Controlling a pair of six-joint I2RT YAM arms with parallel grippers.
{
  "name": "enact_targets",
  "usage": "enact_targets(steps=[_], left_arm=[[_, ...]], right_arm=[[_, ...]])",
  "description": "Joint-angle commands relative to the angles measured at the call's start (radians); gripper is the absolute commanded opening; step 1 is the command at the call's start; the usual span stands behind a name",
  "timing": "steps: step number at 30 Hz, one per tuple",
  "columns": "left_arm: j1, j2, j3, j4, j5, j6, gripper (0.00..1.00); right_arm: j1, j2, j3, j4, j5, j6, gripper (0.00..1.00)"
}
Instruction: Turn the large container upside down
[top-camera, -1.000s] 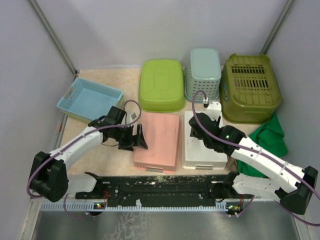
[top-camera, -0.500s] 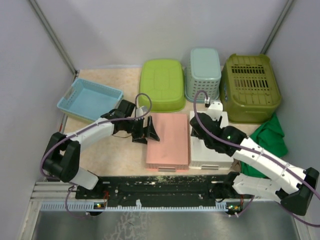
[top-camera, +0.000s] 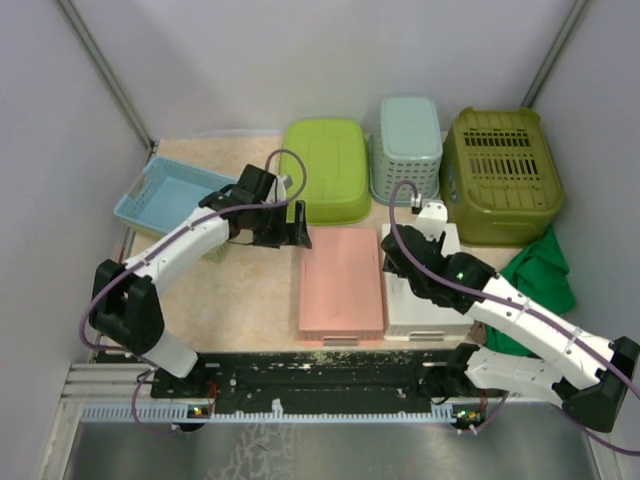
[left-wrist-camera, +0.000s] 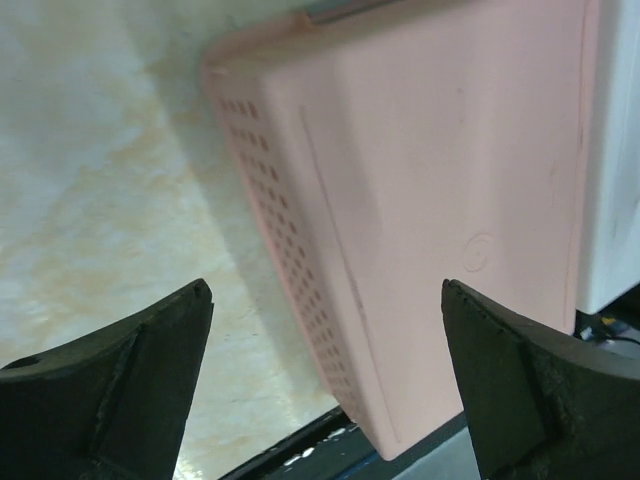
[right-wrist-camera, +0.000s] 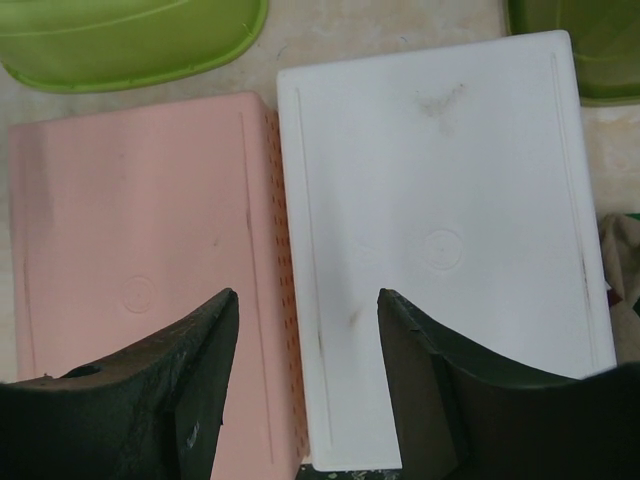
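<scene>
Left gripper (left-wrist-camera: 325, 292) gapes wide, upturned pink container (left-wrist-camera: 440, 200) beneath it. Right gripper (right-wrist-camera: 307, 296) is only part open, white container (right-wrist-camera: 440, 240) beneath.

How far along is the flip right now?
Done: the pink bin, white bin and olive basket all lie bottom-up. In hand: nothing; the left gripper and right gripper are open above the bins. Left: only the blue tray sits open side up, if that is the target.

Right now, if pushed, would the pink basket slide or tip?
It would probably slide, not tip: the pink basket lies low and flat, upside down. Its perforated plastic walls suggest it is light and fairly stiff.
</scene>
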Motion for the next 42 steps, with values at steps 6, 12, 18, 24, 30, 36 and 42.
enact_targets(steps=[6, 12, 18, 24, 30, 36, 42], left_arm=[[0.230, -0.064, 0.242, -0.208, -0.235, 0.096, 1.00], [0.374, -0.020, 0.334, -0.181, -0.405, 0.122, 0.91], [0.386, 0.124, 0.400, -0.141, -0.473, 0.115, 0.82], [0.380, 0.222, 0.391, -0.141, -0.288, 0.104, 0.73], [0.286, 0.047, 0.086, -0.134, -0.088, 0.124, 0.76], [0.195, -0.246, -0.277, -0.196, 0.060, -0.157, 0.79], [0.162, -0.429, -0.213, -0.253, -0.214, -0.290, 0.82]], right_arm=[[-0.012, -0.004, 0.051, 0.205, -0.043, -0.057, 0.59], [-0.012, 0.051, 0.049, 0.262, -0.086, -0.085, 0.59], [-0.011, 0.100, 0.075, 0.279, -0.100, -0.115, 0.59], [-0.014, 0.106, 0.072, 0.285, -0.105, -0.119, 0.59], [-0.025, 0.114, 0.062, 0.290, -0.130, -0.127, 0.59], [-0.047, 0.121, 0.032, 0.353, -0.167, -0.146, 0.59], [-0.063, 0.147, 0.062, 0.365, -0.204, -0.172, 0.59]])
